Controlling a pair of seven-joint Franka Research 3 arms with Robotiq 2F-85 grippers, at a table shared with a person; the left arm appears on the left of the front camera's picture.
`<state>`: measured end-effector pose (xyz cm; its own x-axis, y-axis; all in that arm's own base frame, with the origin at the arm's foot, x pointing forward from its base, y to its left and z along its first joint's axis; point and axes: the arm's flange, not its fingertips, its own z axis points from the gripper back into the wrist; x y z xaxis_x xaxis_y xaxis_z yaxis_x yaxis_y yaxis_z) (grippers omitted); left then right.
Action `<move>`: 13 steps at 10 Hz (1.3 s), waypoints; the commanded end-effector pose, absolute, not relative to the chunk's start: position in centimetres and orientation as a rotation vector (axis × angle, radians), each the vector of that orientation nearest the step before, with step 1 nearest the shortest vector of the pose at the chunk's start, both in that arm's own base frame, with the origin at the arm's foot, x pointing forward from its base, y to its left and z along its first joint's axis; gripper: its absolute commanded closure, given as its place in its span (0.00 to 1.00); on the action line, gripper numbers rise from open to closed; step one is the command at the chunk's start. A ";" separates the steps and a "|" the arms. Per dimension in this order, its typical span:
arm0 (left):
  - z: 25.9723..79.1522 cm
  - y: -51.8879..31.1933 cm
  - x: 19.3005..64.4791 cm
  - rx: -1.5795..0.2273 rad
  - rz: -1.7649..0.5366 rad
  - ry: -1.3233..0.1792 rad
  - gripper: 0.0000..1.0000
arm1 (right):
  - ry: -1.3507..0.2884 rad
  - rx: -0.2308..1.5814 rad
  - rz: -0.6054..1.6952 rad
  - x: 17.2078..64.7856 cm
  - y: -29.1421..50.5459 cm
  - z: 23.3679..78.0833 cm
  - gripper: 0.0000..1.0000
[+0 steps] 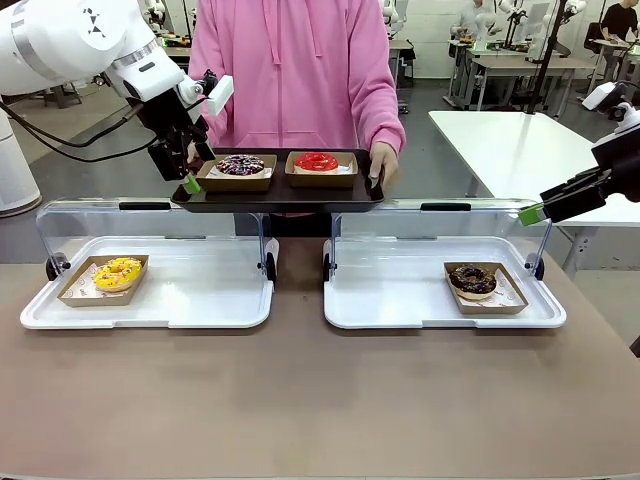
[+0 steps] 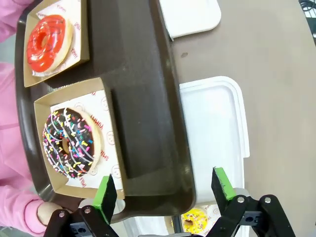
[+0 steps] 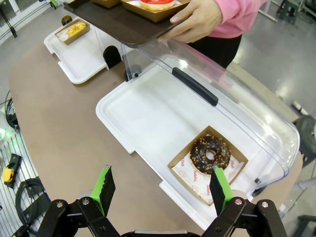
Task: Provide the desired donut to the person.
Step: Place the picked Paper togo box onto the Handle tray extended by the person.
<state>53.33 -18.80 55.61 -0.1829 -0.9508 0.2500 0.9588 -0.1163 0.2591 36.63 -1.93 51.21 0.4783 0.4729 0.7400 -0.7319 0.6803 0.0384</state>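
Left gripper (image 2: 165,190) jaws apart, just beside the sprinkle donut (image 1: 240,165) on the person's (image 1: 300,70) brown tray (image 1: 280,196). Right gripper (image 3: 160,190) jaws apart above the chocolate donut (image 3: 211,154), far right.

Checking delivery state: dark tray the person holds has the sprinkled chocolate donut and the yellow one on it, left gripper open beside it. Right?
Not quite. Beside the sprinkled chocolate donut on the dark tray sits a red donut, per the front view. The left gripper is open.

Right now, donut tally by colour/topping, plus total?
Chocolate with coloured sprinkles: 1, donut on the person's dark tray
Red glazed: 1, donut on the same tray
Yellow: 1, donut in the left white tray
Chocolate with dark crumbs: 1, donut in the right white tray
Total: 4
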 end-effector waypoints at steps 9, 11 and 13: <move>55.6 -18.8 53.3 -0.025 -1.704 -0.417 0.00 | -0.759 0.362 0.740 36.5 -1.8 51.1 0.00; 55.6 -18.8 53.3 -0.025 -1.704 -0.417 0.00 | -0.759 0.362 0.740 36.5 -1.8 51.1 0.00; 55.6 -18.8 53.3 -0.025 -1.704 -0.417 0.00 | -0.759 0.362 0.740 36.5 -1.8 51.1 0.00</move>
